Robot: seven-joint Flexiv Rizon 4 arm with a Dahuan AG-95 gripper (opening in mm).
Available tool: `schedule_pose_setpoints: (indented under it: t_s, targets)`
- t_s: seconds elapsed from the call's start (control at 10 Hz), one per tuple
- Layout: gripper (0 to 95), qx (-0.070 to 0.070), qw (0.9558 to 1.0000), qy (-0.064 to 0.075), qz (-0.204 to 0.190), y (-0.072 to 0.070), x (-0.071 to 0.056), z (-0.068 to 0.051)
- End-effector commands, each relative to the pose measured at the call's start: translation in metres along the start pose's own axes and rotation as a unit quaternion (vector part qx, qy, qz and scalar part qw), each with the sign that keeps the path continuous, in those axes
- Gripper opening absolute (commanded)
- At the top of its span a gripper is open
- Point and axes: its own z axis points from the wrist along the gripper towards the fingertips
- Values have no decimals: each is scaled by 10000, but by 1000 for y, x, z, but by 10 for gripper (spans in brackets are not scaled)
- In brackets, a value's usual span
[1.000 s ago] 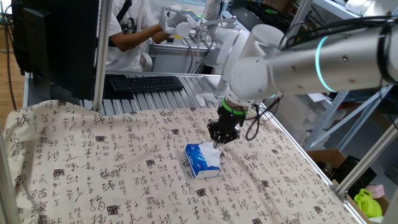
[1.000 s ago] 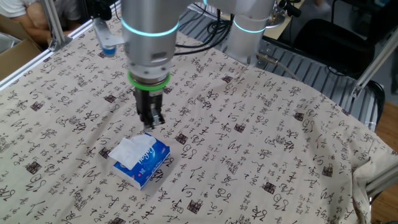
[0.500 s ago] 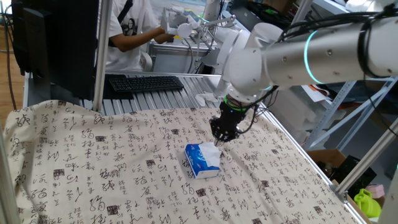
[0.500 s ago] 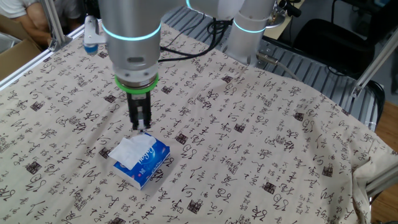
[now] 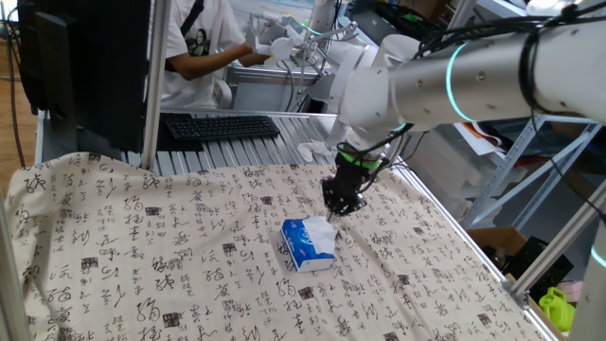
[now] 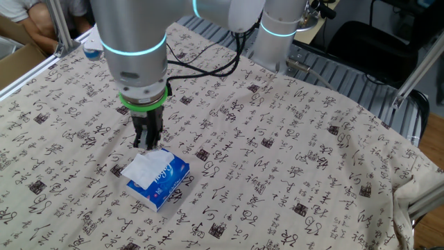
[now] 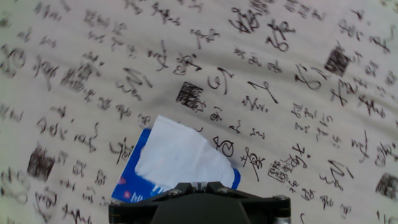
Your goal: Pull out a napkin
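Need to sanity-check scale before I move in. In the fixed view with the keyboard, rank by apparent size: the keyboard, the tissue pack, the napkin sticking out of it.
1. Black keyboard, largest, though farthest from the camera.
2. Blue-and-white tissue pack.
3. Napkin, smallest; only its exposed part shows.

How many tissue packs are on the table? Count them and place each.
1. The blue tissue pack lies on the patterned cloth, just below the gripper, with a napkin sticking out.

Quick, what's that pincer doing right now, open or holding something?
Pincer: holding nothing, poised just above the napkin on the blue pack; it is closed.
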Motion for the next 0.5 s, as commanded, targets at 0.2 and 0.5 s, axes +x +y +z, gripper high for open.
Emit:
schedule_pose_setpoints:
  t_s: [0.2,0.5]
  targets:
    - [0,297,9971,60,692,2,-7,9]
    - [0,478,9961,8,738,6,-8,16]
